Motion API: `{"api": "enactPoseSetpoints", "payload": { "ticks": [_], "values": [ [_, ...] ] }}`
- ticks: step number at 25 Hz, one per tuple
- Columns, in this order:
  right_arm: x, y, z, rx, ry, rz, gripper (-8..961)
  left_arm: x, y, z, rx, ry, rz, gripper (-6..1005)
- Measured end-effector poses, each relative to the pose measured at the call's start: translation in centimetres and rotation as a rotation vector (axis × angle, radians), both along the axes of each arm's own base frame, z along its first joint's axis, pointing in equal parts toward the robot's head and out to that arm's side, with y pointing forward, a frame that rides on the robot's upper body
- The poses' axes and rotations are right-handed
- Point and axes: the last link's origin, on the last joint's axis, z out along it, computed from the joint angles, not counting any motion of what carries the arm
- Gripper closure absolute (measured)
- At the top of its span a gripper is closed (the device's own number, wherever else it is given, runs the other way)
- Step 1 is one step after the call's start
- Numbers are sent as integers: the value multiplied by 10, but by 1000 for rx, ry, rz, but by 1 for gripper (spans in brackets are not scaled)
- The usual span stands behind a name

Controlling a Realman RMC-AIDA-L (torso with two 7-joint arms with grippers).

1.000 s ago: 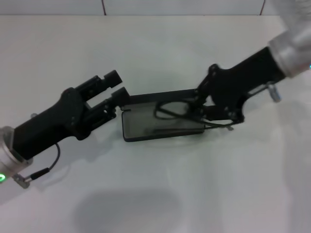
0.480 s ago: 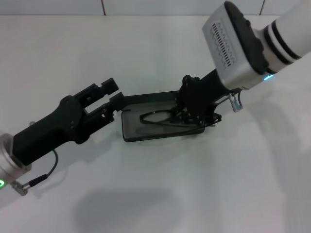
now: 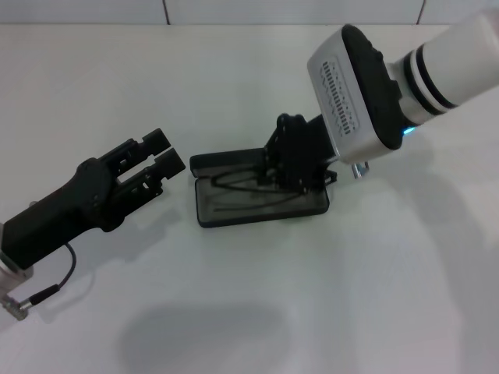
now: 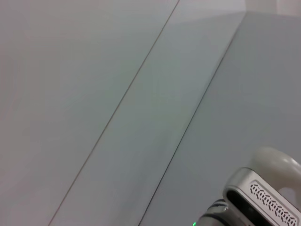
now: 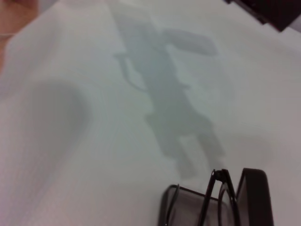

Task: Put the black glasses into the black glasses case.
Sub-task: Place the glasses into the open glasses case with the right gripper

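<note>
The black glasses case (image 3: 312, 204) lies open in the middle of the white table, grey lining up. The black glasses (image 3: 234, 182) rest inside it, tilted, with one end under my right gripper (image 3: 290, 173). That gripper is low over the case's right half and looks shut on the glasses. In the right wrist view the glasses (image 5: 217, 197) stand on edge in the case (image 5: 254, 188). My left gripper (image 3: 165, 153) is open and empty, a short way to the left of the case and not touching it.
The white table (image 3: 249, 312) runs all around the case, with a wall seam at the far edge. The left wrist view shows only pale surfaces and a part of the right arm's silver wrist (image 4: 256, 197).
My right gripper has moved left and lower, bringing the glasses down into the case. My left gripper has drawn back to the left, away from the case's end.
</note>
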Motion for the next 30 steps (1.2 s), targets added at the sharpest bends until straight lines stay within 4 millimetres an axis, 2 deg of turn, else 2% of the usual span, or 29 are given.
{"api": "enactPoseSetpoints", "payload": {
  "ticks": [12,27,30],
  "values": [
    [-3,12,0,88,28,1,768,2,2,-4,-6,-2,2,379],
    [-6,12,-2,94,35,8,762,2,3,-6,-9,3,11,381],
    [-6,10,-2,77,37,3,550,1,3,-6,-10,6,14,381]
  ]
}}
